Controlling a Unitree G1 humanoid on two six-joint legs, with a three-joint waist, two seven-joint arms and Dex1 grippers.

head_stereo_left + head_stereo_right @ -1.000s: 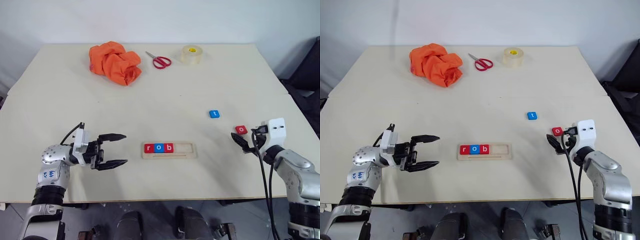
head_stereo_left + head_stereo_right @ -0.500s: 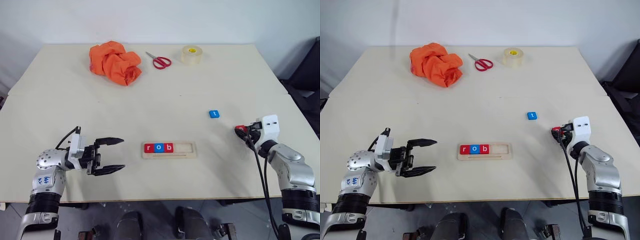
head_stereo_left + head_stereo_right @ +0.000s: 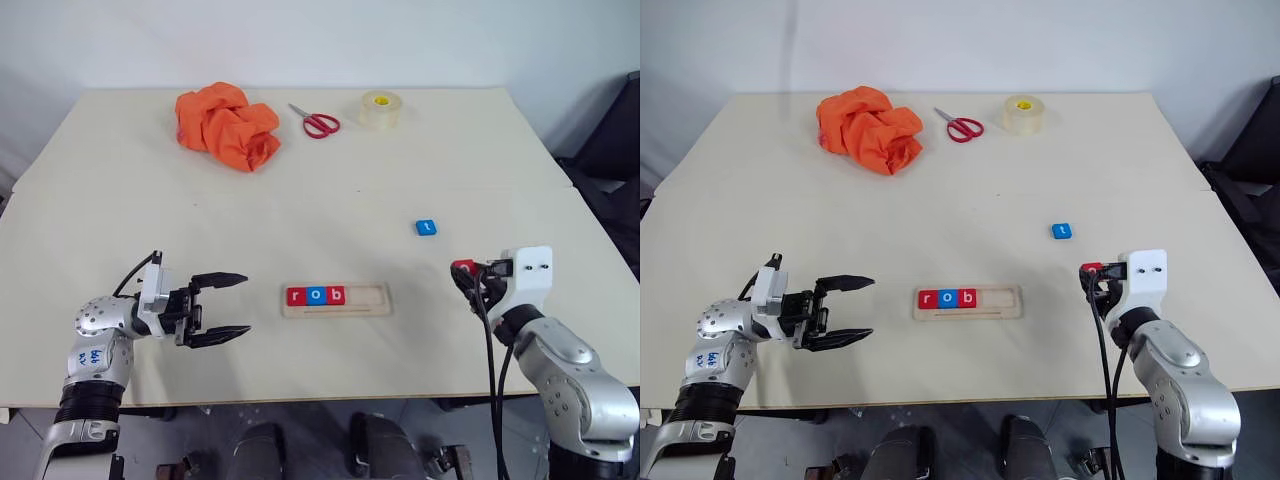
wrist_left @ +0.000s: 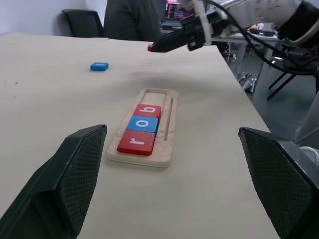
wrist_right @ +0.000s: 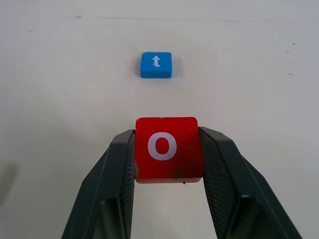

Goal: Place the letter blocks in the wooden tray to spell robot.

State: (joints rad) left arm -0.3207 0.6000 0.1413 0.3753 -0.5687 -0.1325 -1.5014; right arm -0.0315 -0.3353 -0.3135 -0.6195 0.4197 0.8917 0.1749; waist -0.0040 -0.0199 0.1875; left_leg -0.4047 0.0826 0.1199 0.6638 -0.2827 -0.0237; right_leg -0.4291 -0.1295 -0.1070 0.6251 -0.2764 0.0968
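My right tool [image 5: 167, 149] has lifted the red o block [image 5: 168, 147] off the desk [image 3: 300, 200], clamped tight | left tool [image 3: 222, 307] waits, fingers apart | next I think: the desk just right of the wooden tray [image 3: 365, 297]

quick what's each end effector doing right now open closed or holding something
Left end effector: open, holding nothing.
Right end effector: closed on the red o block.

- My left gripper [image 3: 232, 305] points level toward my right, fingers spread wide.
- My right gripper [image 5: 167, 149] pinches something between both fingers, above the surface.
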